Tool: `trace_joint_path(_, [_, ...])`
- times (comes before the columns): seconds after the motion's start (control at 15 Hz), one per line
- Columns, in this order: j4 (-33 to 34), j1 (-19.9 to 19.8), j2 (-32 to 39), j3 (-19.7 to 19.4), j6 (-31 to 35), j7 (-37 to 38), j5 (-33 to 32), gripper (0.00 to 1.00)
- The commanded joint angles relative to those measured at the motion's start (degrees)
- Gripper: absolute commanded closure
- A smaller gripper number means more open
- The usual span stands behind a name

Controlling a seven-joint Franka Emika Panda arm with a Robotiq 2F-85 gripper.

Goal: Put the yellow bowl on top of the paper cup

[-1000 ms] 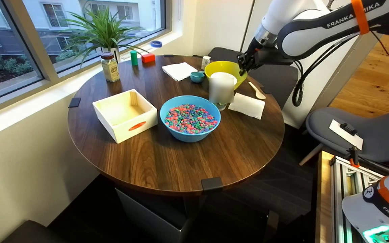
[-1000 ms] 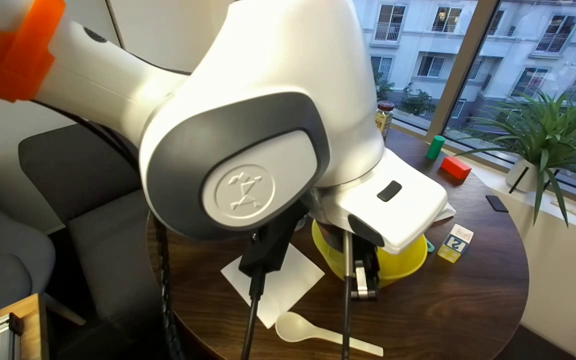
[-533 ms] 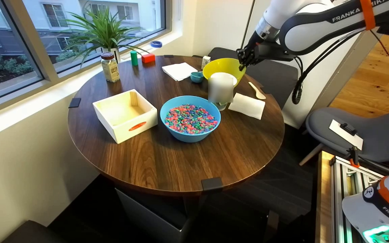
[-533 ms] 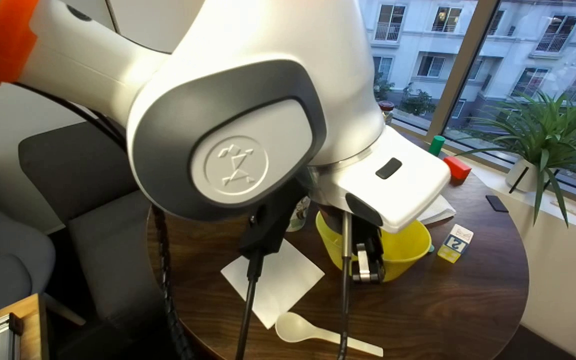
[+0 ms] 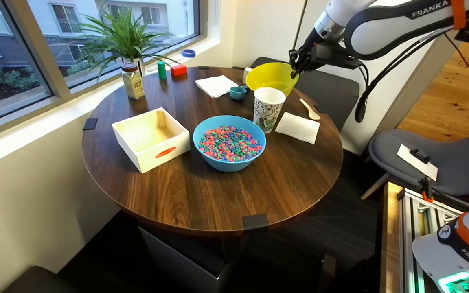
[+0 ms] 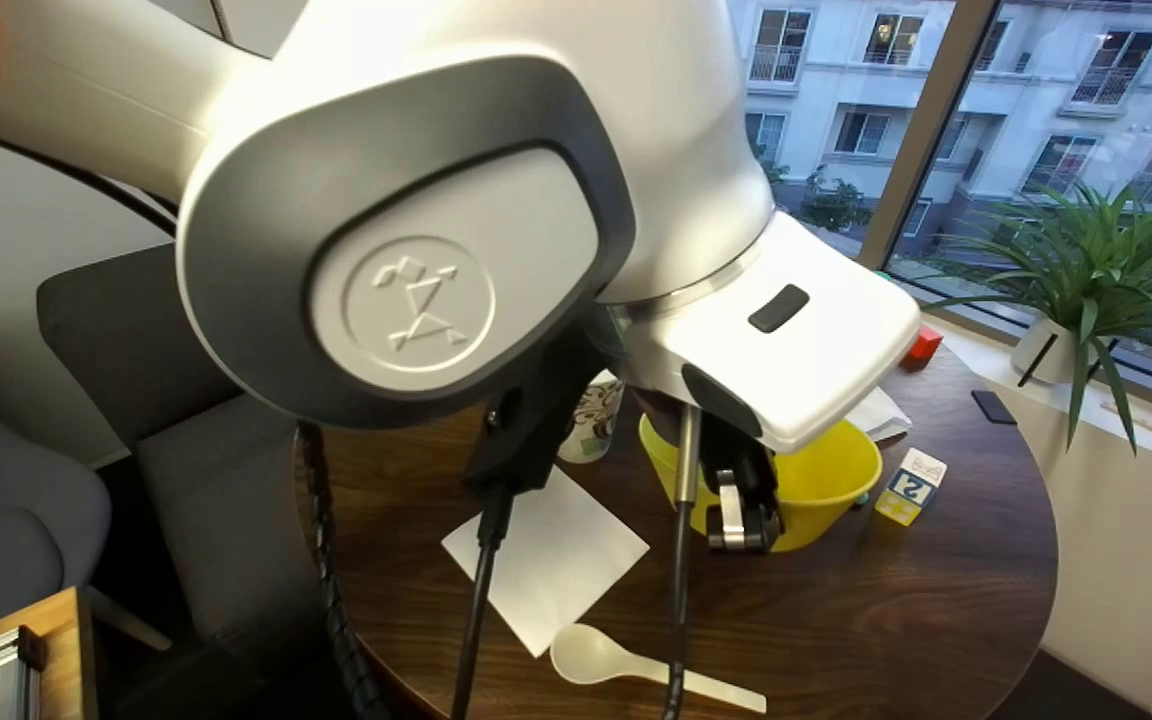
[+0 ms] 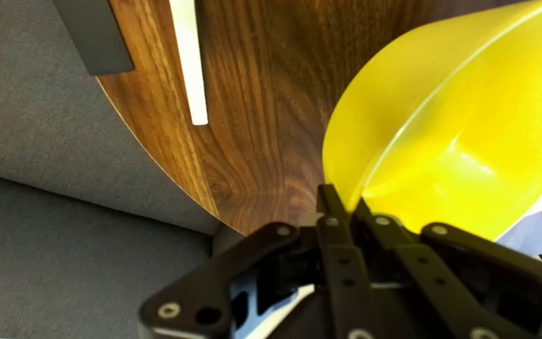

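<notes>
The yellow bowl [image 5: 270, 77] hangs from my gripper [image 5: 294, 75], opening upward, above the far right part of the table. It also shows in an exterior view [image 6: 829, 480], partly behind the arm. In the wrist view my fingers [image 7: 343, 201] are shut on the rim of the yellow bowl [image 7: 445, 113], one finger outside and one inside. The paper cup [image 5: 268, 109], whitish with grey swirls, stands upright on the table, in front of the bowl in that view. The arm partly hides the cup [image 6: 596, 415] in an exterior view. The cup is not in the wrist view.
A blue bowl [image 5: 228, 165] of colourful pieces stands beside the cup. A white napkin [image 5: 298, 127] and a spoon [image 5: 309, 109] lie near it. A small teal bowl [image 5: 237, 93], a letter block [image 6: 911, 487] and a wooden box [image 5: 163, 154] are also on the table.
My gripper and the yellow bowl have risen from the table, the rim staying in the fingers. The grey blur over the paper cup is gone. The cup has not moved.
</notes>
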Motion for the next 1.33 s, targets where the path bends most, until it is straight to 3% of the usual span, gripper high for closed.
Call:
trace_joint_path(0.0, [-2.8, -0.2, -3.2, -0.2, 3.2, 0.8, 1.9, 0.99])
trace_joint_path(0.6, [-5.6, 0.4, -9.9, 1.7, 10.3, -2.0, 9.7, 0.99])
trace_joint_path(1.27, [-7.7, 6.4, -15.5, 2.2, 6.7, -12.4, 29.5, 0.99])
